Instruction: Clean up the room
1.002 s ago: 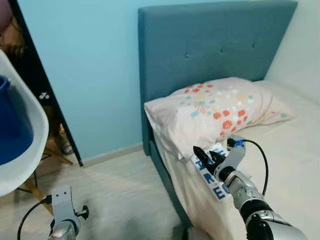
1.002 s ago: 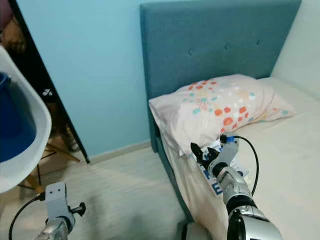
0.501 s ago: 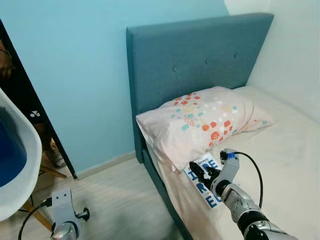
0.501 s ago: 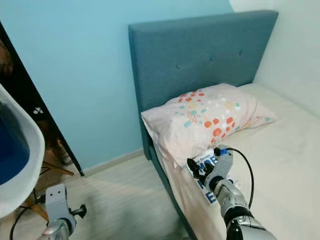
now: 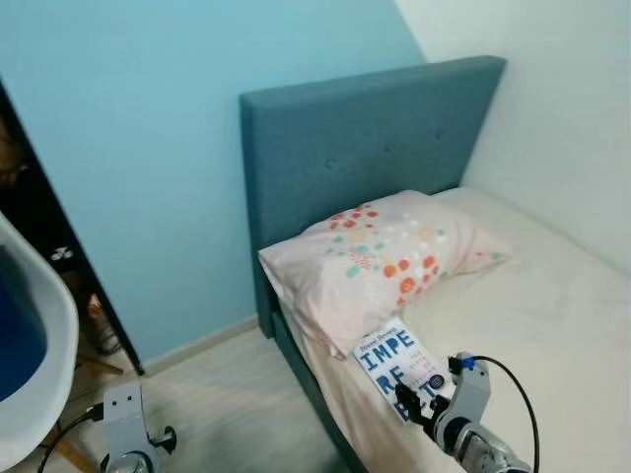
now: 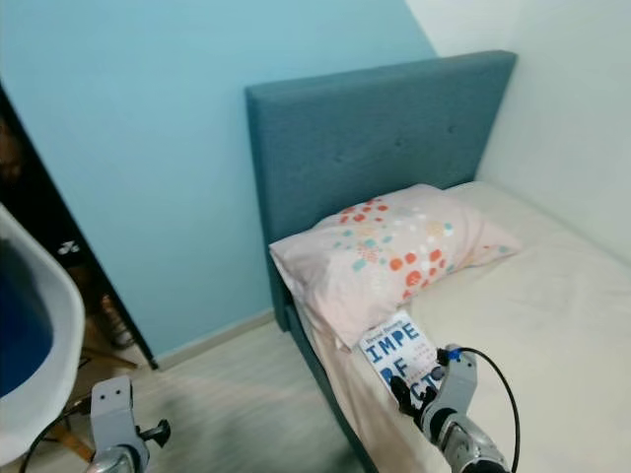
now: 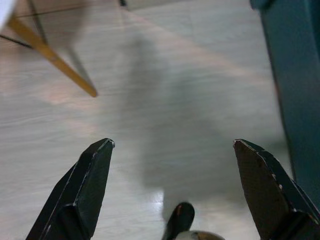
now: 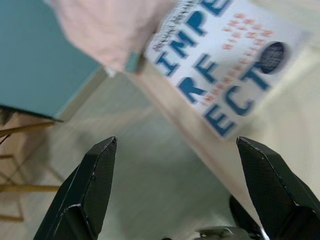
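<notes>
Bed [image 5: 552, 325] with teal headboard [image 5: 365, 158] stands ahead of and beyond the right gripper [image 6: 412, 392]; cream sheet, light blue wall behind. White chair [image 5: 39, 365] with wooden legs sits off to the far side of the left gripper [image 7: 172, 185], over pale wood floor [image 7: 165, 100].

Pillow [image 5: 380, 251], pink with coloured dots, lies at the head of the bed, just beyond the right gripper and overlapping the far edge of the book.

Book [image 8: 230, 65], white cover with blue lettering "IMPERFECT", lies flat on the sheet near the bed's edge, directly in front of the right gripper's fingertips, apart from them.

Right gripper: fingers spread wide, nothing held, poised over the bed edge just short of the book.

Left gripper: fingers spread wide, nothing held, hanging high above the floor, well apart from the book.
</notes>
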